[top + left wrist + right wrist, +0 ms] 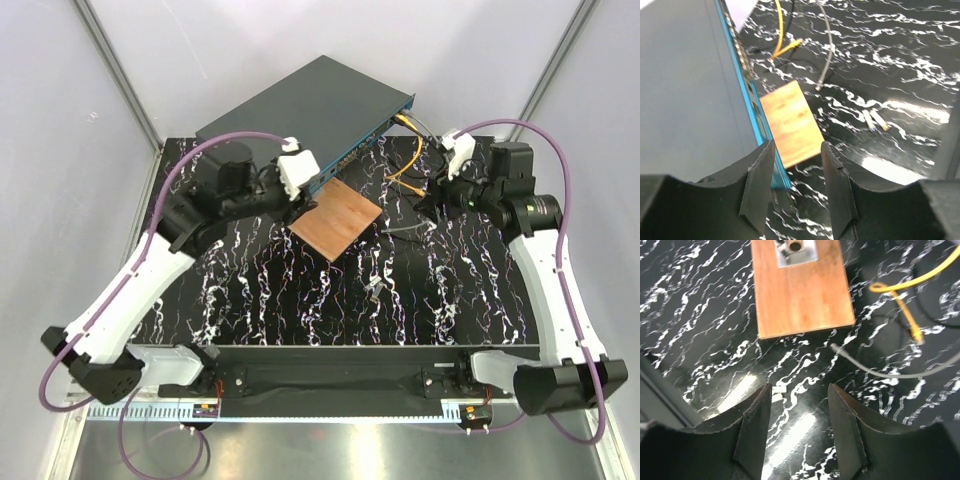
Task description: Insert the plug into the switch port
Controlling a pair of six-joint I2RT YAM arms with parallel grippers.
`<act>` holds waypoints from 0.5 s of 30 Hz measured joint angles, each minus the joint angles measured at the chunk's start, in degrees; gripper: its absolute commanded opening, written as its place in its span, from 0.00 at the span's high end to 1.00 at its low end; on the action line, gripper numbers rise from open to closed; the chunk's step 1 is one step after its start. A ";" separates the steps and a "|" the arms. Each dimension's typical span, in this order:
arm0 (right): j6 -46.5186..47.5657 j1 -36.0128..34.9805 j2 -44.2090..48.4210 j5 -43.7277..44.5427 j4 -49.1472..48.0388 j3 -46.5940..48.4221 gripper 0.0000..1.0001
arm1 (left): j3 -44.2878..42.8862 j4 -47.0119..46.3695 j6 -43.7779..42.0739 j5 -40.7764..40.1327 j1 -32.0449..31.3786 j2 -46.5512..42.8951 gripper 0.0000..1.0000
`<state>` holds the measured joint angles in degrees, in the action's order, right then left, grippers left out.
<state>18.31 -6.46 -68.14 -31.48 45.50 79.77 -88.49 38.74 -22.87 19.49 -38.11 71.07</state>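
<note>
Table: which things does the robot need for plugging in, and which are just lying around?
Needed:
- plug
- switch

Just lying there:
- wooden board
- yellow cables
- grey cable

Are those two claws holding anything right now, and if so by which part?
Nothing is held. The left gripper and the right gripper both stand open, with nothing between their fingers.
</note>
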 measured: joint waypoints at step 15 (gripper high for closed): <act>-1.31 9.11 -2.56 -12.00 -3.93 -15.96 0.31 | 8.70 -12.39 -6.01 1.49 -8.02 15.58 0.50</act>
<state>16.99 2.66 -70.70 -43.48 41.56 63.81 -79.79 26.35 -28.88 20.97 -46.13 86.65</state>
